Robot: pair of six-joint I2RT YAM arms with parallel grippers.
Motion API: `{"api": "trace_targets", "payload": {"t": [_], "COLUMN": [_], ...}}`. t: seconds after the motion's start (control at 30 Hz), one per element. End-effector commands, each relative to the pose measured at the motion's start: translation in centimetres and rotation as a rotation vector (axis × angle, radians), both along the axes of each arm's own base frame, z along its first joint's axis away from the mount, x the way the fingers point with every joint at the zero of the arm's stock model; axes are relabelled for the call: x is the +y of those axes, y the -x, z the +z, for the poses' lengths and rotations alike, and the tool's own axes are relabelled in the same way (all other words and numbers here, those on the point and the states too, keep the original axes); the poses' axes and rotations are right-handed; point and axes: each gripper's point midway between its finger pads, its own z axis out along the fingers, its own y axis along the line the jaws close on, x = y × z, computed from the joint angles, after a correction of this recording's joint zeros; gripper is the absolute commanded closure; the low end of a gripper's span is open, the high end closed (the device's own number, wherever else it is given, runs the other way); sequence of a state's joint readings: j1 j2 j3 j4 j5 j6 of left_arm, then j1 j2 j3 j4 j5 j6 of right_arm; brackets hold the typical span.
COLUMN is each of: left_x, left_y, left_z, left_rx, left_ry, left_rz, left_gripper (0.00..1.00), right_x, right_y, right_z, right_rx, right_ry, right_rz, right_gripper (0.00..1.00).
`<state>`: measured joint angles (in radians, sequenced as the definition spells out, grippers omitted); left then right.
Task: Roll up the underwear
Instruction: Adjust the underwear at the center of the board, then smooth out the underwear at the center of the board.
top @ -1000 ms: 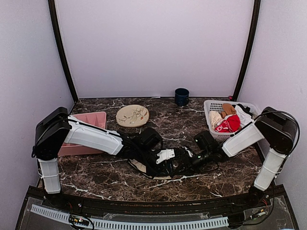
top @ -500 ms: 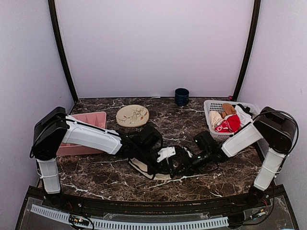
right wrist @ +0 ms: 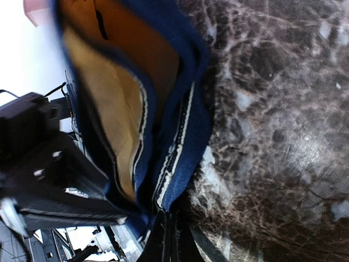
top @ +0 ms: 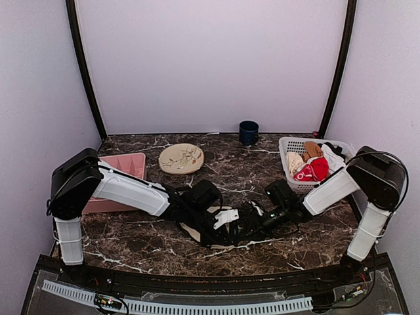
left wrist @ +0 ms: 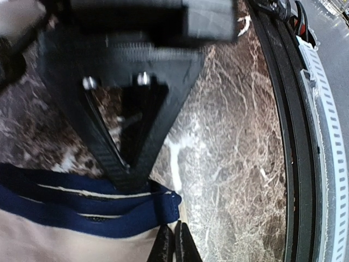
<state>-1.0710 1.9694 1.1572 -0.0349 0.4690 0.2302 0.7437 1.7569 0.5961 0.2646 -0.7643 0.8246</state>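
Left jaws clenched within the last second; wrist views show both pairs pinching dark trim of the underwear (left wrist: 65, 245), mostly hidden under arms overhead.

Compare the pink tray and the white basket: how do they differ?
The pink tray sits at the table's left, partly behind the left arm; the white basket sits at the right. The tray's walls look solid, the basket's slotted. The basket holds clothes; none shows in the tray. Both are rectangular, on the marble table.
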Motion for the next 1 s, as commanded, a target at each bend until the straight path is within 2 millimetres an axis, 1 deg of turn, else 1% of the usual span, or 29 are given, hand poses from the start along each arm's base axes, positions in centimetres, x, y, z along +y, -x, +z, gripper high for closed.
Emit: {"api": "trace_targets", "payload": {"t": [0.0,0.07,0.13,0.2,0.23,0.3,0.37,0.4,0.47,0.5,0.57,0.6,0.63,0.7,0.73,0.77,0.83,0.9,0.97], "left_x": [0.4,0.4,0.3,0.6,0.9,2.2,3.7,4.5,6.0,6.9,8.6,9.4,10.3,11.0,11.0,10.7,9.4,7.5,5.7], "left_y": [1.4,1.3,1.3,0.9,0.6,-1.1,-2.5,-3.2,-4.5,-5.4,-7.0,-7.6,-8.2,-8.6,-8.7,-8.6,-8.1,-7.3,-6.9], "left_z": [-1.4,-0.9,1.1,3.5,4.5,6.0,7.3,7.7,8.5,8.6,8.9,9.1,9.2,9.5,9.6,9.7,9.9,10.4,10.7], "left_rx": [0.073,0.083,0.087,0.087,0.090,0.087,0.083,0.082,0.060,0.049,0.056,0.051,0.045,0.065,0.072,0.084,0.135,0.236,0.334], "left_ry": [-0.025,-0.030,0.006,0.058,0.075,0.095,0.113,0.126,0.136,0.118,0.099,0.092,0.081,0.090,0.097,0.104,0.135,0.183,0.232], "left_rz": [-0.004,0.014,0.035,0.072,0.100,0.181,0.258,0.293,0.367,0.418,0.502,0.542,0.585,0.602,0.597,0.581,0.531,0.468,0.427], "left_gripper": [0.96,0.83,0.73,0.67,0.64,0.56,0.45,0.36,0.15,0.12,0.09,0.03,0.01,0.01,0.01,0.01,0.01,0.01,0.01], "right_x": [-1.2,-1.4,-1.7,-2.0,-2.0,-2.1,-2.0,-1.9,-1.9,-1.9,-2.1,-2.3,-2.6,-3.4,-4.0,-4.5,-5.8,-7.2,-8.2], "right_y": [1.0,0.8,0.1,-1.0,-1.6,-3.0,-4.2,-4.7,-5.6,-6.0,-6.8,-7.3,-7.9,-9.0,-9.6,-10.1,-11.2,-12.4,-13.2], "right_z": [-1.4,-0.8,0.4,1.8,3.2,5.7,8.6,10.1,12.9,14.2,17.5,19.1,20.6,24.0,25.9,27.6,30.4,32.7,34.9], "right_rx": [0.017,-0.010,-0.063,-0.125,-0.167,-0.234,-0.295,-0.318,-0.360,-0.381,-0.424,-0.437,-0.451,-0.478,-0.497,-0.519,-0.553,-0.580,-0.604], "right_ry": [0.084,0.098,0.114,0.129,0.119,0.108,0.072,0.049,0.008,-0.009,-0.051,-0.068,-0.084,-0.133,-0.158,-0.187,-0.213,-0.232,-0.275], "right_rz": [0.004,0.011,0.008,0.004,0.000,-0.015,-0.039,-0.054,-0.082,-0.097,-0.137,-0.166,-0.202,-0.272,-0.314,-0.348,-0.439,-0.538,-0.613], "right_gripper": [1.00,0.99,0.92,0.85,0.83,0.78,0.67,0.60,0.49,0.43,0.33,0.29,0.24,0.12,0.02,0.00,0.00,0.01,0.01]}}
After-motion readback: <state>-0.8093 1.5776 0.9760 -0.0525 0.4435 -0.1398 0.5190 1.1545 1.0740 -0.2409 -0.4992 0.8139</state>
